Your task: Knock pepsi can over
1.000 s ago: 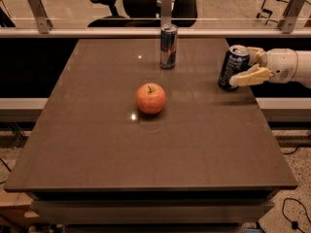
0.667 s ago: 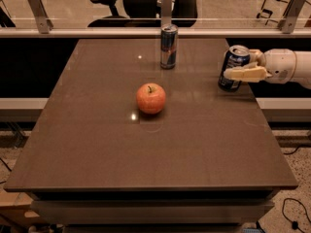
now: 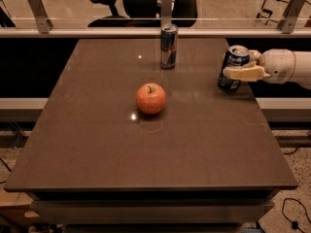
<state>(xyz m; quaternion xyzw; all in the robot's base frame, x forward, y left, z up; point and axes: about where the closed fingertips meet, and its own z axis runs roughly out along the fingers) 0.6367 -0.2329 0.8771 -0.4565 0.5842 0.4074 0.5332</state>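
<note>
The pepsi can (image 3: 232, 68), dark blue with a silver top, stands near the table's right edge and leans a little. My gripper (image 3: 243, 67) reaches in from the right at the can's mid height and touches its right side. The white arm (image 3: 286, 66) stretches off the right edge of the view.
A taller slim silver-blue-red can (image 3: 168, 46) stands at the back middle of the brown table (image 3: 146, 149). A red apple (image 3: 151, 98) sits near the table's middle. A metal rail (image 3: 97, 32) and office chairs lie behind the table.
The gripper has closed in to the left against the pepsi can's side. The can stays in about the same spot. The apple and slim can have not moved.
</note>
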